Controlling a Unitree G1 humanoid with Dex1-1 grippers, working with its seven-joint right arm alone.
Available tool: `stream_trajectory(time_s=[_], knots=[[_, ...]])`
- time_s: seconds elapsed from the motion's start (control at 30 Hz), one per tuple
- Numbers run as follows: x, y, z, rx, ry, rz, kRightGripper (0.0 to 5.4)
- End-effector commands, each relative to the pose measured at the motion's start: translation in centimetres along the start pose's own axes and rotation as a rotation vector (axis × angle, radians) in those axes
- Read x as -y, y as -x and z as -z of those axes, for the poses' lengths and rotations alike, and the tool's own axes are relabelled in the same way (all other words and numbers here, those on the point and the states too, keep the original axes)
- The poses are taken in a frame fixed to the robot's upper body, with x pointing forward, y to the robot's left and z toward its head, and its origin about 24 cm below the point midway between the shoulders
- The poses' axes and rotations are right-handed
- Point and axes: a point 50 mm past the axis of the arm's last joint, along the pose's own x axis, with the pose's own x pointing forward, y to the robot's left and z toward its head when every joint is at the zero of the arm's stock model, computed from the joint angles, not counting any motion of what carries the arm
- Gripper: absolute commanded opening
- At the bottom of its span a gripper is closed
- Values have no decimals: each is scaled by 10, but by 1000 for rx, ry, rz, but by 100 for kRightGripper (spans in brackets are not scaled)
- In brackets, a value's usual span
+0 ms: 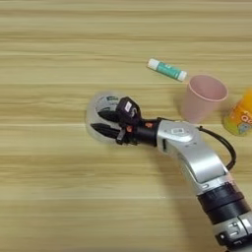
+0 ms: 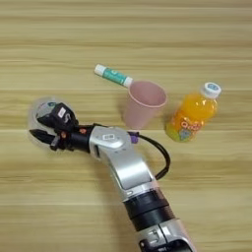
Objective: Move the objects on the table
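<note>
A wide clear tape roll [image 1: 101,110] lies flat on the table [image 1: 59,197], left of centre. My right gripper [image 1: 102,123] reaches it from the right. One black finger is inside the roll's hole and the other is outside its near wall, so the fingers are clamped on that wall. An orange-drink bottle [image 2: 191,114] with a white cap stands at the right, apart from the arm. A small purple bit [image 2: 134,139] peeks out beside the silver forearm [image 2: 120,162]; the rest of it is hidden.
A pink cup [image 2: 143,103] stands upright just behind the forearm, left of the bottle. A white and green tube [image 2: 113,75] lies behind the cup. A black cable [image 2: 160,155] loops off the forearm to the right.
</note>
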Motion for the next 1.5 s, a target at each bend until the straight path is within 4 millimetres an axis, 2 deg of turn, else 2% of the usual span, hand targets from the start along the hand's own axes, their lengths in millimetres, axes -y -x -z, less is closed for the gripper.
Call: stream_trajectory(time_s=[0.03,0.4,0.7,1.07,1.3,1.5], knots=[[9,4,-22,66,95,56,224],[10,16,-33,101,140,95,335],[9,49,-41,144,187,205,426],[9,102,-24,91,216,419,536],[15,137,2,19,152,587,536],[18,150,17,-6,82,665,536]])
